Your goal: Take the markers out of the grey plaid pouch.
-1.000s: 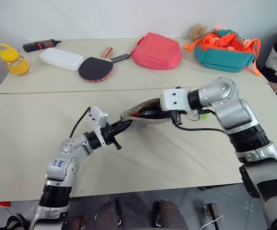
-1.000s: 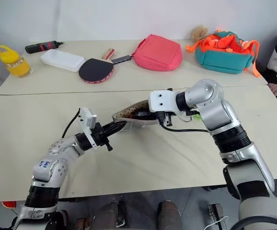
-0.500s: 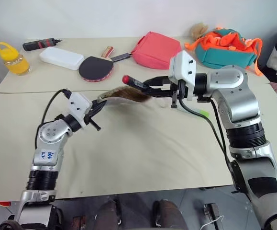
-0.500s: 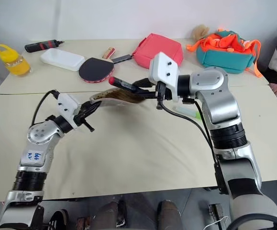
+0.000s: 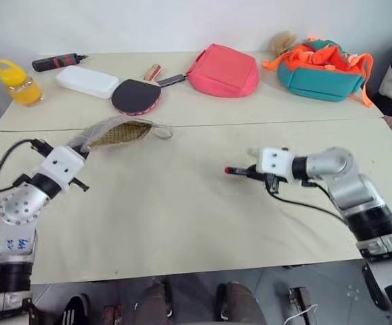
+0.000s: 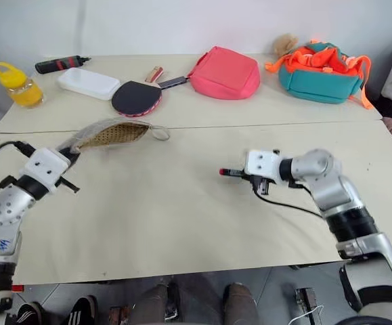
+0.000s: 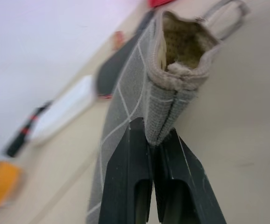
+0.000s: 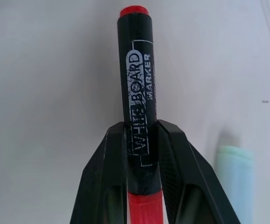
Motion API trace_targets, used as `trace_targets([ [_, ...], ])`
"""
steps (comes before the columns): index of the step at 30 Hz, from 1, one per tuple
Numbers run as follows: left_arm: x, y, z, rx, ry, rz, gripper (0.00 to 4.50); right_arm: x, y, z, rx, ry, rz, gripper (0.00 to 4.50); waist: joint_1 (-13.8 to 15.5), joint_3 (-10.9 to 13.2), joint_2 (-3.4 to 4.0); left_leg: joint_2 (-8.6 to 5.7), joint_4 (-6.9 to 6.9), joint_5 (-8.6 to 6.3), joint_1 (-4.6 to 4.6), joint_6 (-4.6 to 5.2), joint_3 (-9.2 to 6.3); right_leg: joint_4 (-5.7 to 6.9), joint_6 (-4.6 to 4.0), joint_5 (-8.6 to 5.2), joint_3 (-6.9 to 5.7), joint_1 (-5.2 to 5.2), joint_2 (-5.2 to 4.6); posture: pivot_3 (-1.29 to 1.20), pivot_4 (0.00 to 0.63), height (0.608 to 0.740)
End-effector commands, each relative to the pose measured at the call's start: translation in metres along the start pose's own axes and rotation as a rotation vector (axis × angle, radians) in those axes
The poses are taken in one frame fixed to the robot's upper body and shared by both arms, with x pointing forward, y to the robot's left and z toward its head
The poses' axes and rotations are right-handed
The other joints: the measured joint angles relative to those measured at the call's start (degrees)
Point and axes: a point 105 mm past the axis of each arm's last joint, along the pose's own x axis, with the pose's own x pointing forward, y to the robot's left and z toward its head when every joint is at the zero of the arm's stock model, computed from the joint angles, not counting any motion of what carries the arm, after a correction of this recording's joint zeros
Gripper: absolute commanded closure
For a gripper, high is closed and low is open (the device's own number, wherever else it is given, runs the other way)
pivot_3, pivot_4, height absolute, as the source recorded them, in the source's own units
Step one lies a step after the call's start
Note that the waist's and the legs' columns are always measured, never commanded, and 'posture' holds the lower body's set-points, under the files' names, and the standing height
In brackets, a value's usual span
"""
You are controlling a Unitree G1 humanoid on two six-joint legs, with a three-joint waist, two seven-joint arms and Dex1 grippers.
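My right gripper (image 8: 141, 140) clamps the black whiteboard marker (image 8: 137, 88) low over the tabletop (image 5: 182, 203), out of the grey plaid pouch (image 5: 111, 132). My left gripper (image 7: 151, 154) pinches the pouch's end. Mint marker (image 8: 235, 172) lies beside. Pouch looks emptied; marker needs setting down.

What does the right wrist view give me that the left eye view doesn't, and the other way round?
Right wrist view: the "WHITEBOARD MARKER" print on the black marker pinched between the right gripper's fingers, and a pale mint pen lying on the table beside it.

Left eye view: the left gripper shut on the grey plaid pouch, held up with its mouth open, plus the pink pouch, paddle and yellow bottle on the far table.

Both: the right gripper holding the black marker with its red end pointing away from the gripper.
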Motion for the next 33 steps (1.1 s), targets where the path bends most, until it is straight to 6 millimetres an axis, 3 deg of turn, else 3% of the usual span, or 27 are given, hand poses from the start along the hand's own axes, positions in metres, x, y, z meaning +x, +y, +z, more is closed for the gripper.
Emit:
trace_targets([
  [1,-0.001,-0.013,0.0,-0.081,0.011,0.019,4.5,0.002,-0.003,-0.003,0.01,0.003,-0.062,3.95,-0.08,0.0,0.0,0.01,0.04,0.01,0.02,0.0,0.0,0.02,0.0,0.0,0.0,0.03,0.01,0.0,0.15,0.74],
  [2,-0.001,-0.016,-0.002,-0.09,0.023,0.018,4.5,0.003,-0.003,-0.005,0.01,0.012,-0.066,3.95,-0.12,0.0,0.0,0.02,0.06,0.02,0.03,0.0,0.0,0.03,-0.01,0.0,0.0,0.02,0.01,0.0,0.15,0.74],
  [4,0.0,-0.021,0.001,-0.141,0.009,-0.004,3.95,0.003,-0.005,-0.005,0.05,-0.004,-0.073,3.95,-0.06,-0.01,-0.01,0.02,0.09,0.08,0.03,0.01,-0.01,0.07,-0.05,0.02,0.0,0.02,0.01,0.0,0.15,0.74],
  [5,0.0,-0.023,0.002,-0.153,0.005,-0.016,3.78,0.003,-0.004,-0.005,0.057,-0.011,-0.065,3.25,0.02,-0.01,-0.01,0.03,0.09,0.1,0.03,0.02,-0.02,0.07,-0.07,0.03,0.0,0.03,0.01,0.0,0.15,0.74],
  [11,-0.003,-0.025,0.018,-0.275,-0.075,-0.059,2.03,-0.001,-0.003,0.004,0.159,-0.083,-0.048,1.47,0.2,-0.01,-0.01,0.01,0.02,0.09,0.04,0.02,-0.05,0.04,-0.08,0.04,-0.02,0.03,-0.02,0.0,0.15,0.74],
  [15,-0.016,-0.025,0.038,-0.417,-0.167,-0.111,0.84,-0.006,-0.004,0.028,0.227,-0.239,-0.041,0.17,0.11,-0.01,-0.01,0.02,-0.07,0.08,0.04,0.0,-0.05,0.05,-0.08,0.04,-0.03,0.02,-0.01,0.0,0.15,0.74],
  [20,-0.043,-0.032,0.043,-0.489,-0.173,-0.196,0.84,-0.023,0.0,0.069,0.32,-0.497,-0.033,0.17,0.24,-0.01,-0.01,0.02,-0.06,0.07,0.03,0.0,-0.08,0.01,-0.08,0.04,-0.02,0.01,-0.01,0.0,0.15,0.74],
  [24,-0.061,-0.038,0.041,-0.549,-0.151,-0.205,0.84,-0.033,0.027,0.085,0.436,-0.628,0.04,0.17,0.58,-0.03,-0.04,0.01,0.02,0.05,0.04,0.04,-0.23,-0.07,-0.08,0.04,-0.11,0.18,-0.02,0.0,0.15,0.74],
  [29,-0.081,-0.031,0.02,-0.562,-0.07,-0.105,0.84,-0.031,0.079,0.071,0.491,-0.596,0.084,0.17,0.83,-0.04,-0.06,-0.06,0.0,-0.02,0.03,0.1,-0.32,-0.28,-0.08,0.04,-0.15,0.33,-0.06,0.0,0.15,0.74],
  [33,-0.093,-0.032,0.008,-0.56,-0.005,-0.073,0.84,-0.031,0.074,0.052,0.57,-0.605,-0.114,0.17,0.26,-0.05,-0.07,-0.04,-0.01,-0.02,0.06,0.11,-0.3,-0.29,-0.09,0.04,-0.15,0.33,-0.04,0.0,0.15,0.74],
])
